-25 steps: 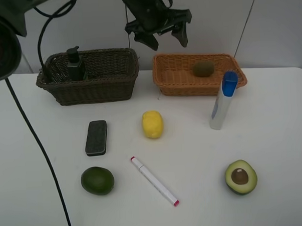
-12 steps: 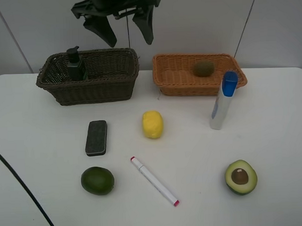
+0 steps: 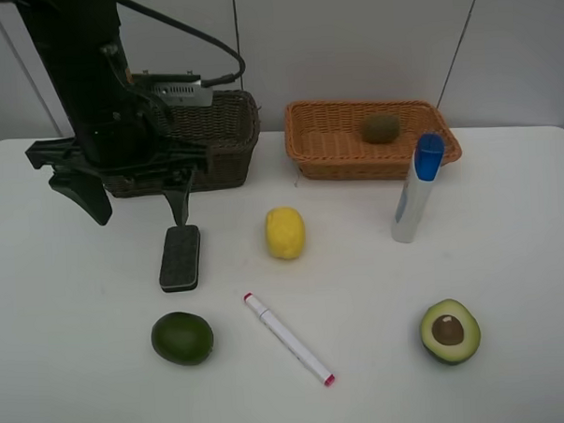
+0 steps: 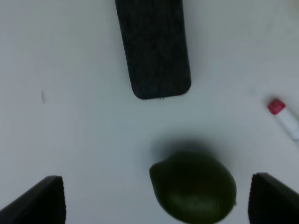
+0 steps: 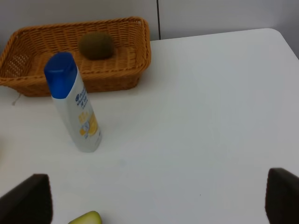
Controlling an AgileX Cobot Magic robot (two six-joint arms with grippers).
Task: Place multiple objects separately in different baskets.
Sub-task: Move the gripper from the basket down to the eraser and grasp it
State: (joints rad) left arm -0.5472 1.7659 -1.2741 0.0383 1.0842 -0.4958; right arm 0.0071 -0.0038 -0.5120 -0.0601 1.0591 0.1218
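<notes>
Left tool [image 3: 137, 210] lowered from above dark basket [image 3: 230, 143], pointing down, spread wide, near black eraser block [image 3: 179, 258].

Yellow lemon [image 3: 285, 233], black eraser [image 3: 179, 258], orange-tan basket [image 3: 355, 168], blue-capped tube [image 3: 414, 192]

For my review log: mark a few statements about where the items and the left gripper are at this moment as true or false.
1. The brown kiwi lies in the light orange-tan wicker basket. True.
2. The yellow lemon sits in the dark brown wicker basket. False: it lies on the white table.
3. The left gripper is open and holds nothing. True.
4. The blue-capped white tube lies flat. False: it stands upright.
</notes>
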